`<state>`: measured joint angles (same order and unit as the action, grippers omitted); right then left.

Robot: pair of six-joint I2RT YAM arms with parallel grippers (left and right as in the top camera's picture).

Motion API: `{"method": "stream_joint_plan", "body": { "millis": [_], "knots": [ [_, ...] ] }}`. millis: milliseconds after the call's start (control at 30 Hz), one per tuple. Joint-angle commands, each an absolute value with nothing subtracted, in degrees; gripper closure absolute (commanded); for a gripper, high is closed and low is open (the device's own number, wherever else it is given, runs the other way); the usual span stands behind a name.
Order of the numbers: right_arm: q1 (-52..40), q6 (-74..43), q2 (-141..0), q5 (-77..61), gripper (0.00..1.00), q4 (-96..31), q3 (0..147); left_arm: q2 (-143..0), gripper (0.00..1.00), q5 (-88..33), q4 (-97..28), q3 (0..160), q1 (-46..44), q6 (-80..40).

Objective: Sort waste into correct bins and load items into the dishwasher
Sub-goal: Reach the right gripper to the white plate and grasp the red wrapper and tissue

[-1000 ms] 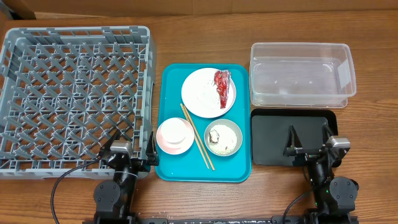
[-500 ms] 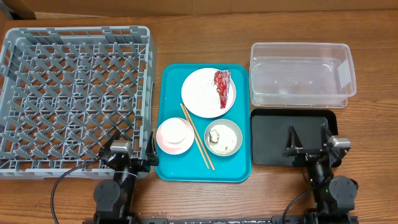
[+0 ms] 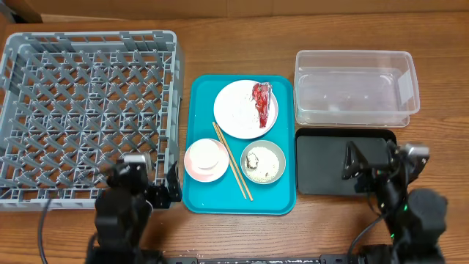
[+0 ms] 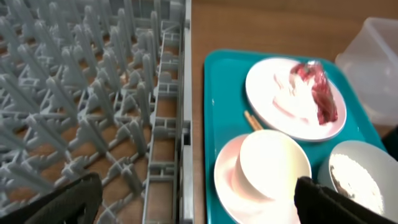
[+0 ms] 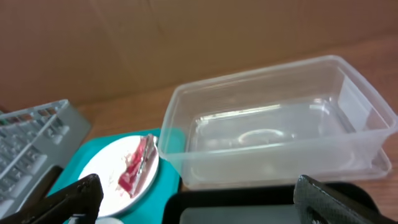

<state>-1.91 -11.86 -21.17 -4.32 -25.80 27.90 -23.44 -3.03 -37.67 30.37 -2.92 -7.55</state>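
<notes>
The white plate [image 3: 238,114] with the red wrapper [image 3: 261,103] lies at the back of the teal tray [image 3: 242,202]. The white cup [image 3: 206,155] stands in the pink bowl [image 3: 192,167]. The grey bowl [image 3: 272,170] holds rice and a brown scrap [image 3: 254,159]. The chopsticks [image 3: 233,163] lie between the bowls. A white tissue lies on the plate beside the wrapper. The grey rack [image 3: 88,110] is on the left. The clear tub [image 3: 355,86] and black tray [image 3: 322,165] are on the right. My left gripper [image 3: 146,183] is open and empty at the rack's front right corner. My right gripper [image 3: 375,165] is open and empty over the black tray.
The left wrist view shows the rack's edge [image 4: 183,93], plate [image 4: 280,93], wrapper [image 4: 320,93], cup [image 4: 273,165] and my left gripper [image 4: 199,208]. The right wrist view shows the tub [image 5: 273,124], wrapper [image 5: 137,162] and my right gripper [image 5: 205,208].
Both arms have risen and look larger from overhead. The left one shifted slightly left, the right one slightly right. The objects have not moved.
</notes>
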Motion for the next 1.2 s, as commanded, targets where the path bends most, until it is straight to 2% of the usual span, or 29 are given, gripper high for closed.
{"method": "stream_joint_plan", "body": {
  "millis": [0,233,533,633,700,767,967,1167],
  "knots": [
    [-1.85,-11.73,-30.46,-5.41,0.00,-27.79,36.21,-32.23,0.00,-2.37,-42.33,38.72,-3.11,-7.94],
    [-2.00,-8.51,-51.88,-10.41,0.00,-40.75,55.31,-45.76,0.00,-3.20,-57.74,53.12,-3.11,-11.70],
    [-11.11,-5.96,-78.06,-10.41,0.00,-63.81,84.51,-49.78,0.00,-2.92,-60.03,55.64,-3.11,-11.84],
    [-13.34,-6.83,-82.39,-12.47,0.00,-62.50,89.03,-49.78,0.00,-2.79,-59.72,55.64,-3.11,-11.84],
    [-14.85,-8.93,-84.27,-24.60,0.00,-54.15,89.32,-49.78,0.00,-2.79,-59.77,55.64,-3.11,-11.84],
    [-16.36,-8.97,-85.71,-26.02,0.02,-48.71,89.32,-49.78,0.00,-2.81,-59.72,55.64,-3.11,-11.84],
    [-24.95,-8.97,-94.19,-8.25,0.02,-43.55,89.32,-49.78,0.00,-2.76,-59.72,55.64,-3.11,-11.84],
    [-29.52,-11.22,-106.17,1.87,0.02,-42.44,89.32,-49.78,0.00,-2.76,-59.57,55.61,-3.11,-11.84]
  ]
}}
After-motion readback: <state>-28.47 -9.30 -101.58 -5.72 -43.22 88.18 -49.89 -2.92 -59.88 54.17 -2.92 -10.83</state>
